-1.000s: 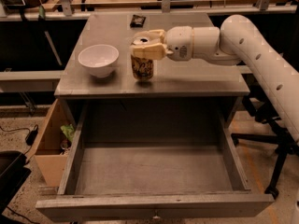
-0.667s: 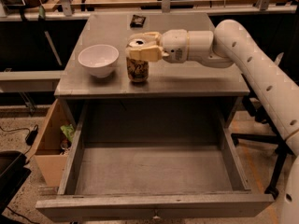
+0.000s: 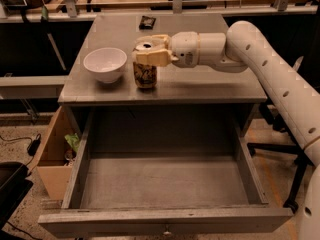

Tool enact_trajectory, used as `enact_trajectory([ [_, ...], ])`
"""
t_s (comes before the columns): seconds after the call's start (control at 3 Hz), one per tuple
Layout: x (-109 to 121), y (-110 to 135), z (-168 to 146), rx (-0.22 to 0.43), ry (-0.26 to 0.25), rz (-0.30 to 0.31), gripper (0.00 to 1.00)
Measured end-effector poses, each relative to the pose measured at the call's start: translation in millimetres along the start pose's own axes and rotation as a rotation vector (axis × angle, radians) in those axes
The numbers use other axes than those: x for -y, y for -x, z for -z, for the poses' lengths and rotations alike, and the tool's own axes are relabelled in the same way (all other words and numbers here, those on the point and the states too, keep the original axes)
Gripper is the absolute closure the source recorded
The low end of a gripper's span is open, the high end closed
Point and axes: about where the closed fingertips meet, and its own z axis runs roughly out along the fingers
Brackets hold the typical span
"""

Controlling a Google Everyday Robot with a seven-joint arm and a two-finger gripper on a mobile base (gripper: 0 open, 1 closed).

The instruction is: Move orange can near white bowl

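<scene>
The orange can [image 3: 145, 75] stands upright on the grey table top [image 3: 210, 86], just right of the white bowl [image 3: 105, 64], with a small gap between them. My gripper [image 3: 147, 52] reaches in from the right and is opening around the can's silver top; its tan fingers [image 3: 152, 58] cover the can's upper part. The bowl sits near the table's front left and nothing shows inside it.
A small black packet [image 3: 147, 21] lies at the back of the table. A wide drawer [image 3: 165, 184] stands pulled open below the table front. A cardboard box [image 3: 50, 156] sits on the floor at the left. My white arm [image 3: 280, 84] spans the right side.
My gripper has carried the orange can leftward across the table, closer to the white bowl. The bowl has not moved.
</scene>
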Motion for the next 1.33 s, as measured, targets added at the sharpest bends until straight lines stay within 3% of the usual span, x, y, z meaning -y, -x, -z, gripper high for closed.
enact_trajectory([
  [0.67,-2.0,0.8,-5.8,0.001,0.010,0.000,0.12],
  [1.0,-2.9,1.2,-8.5,0.001,0.015,0.001,0.00],
  [1.33,-2.9,1.2,-8.6,0.001,0.015,0.001,0.00],
])
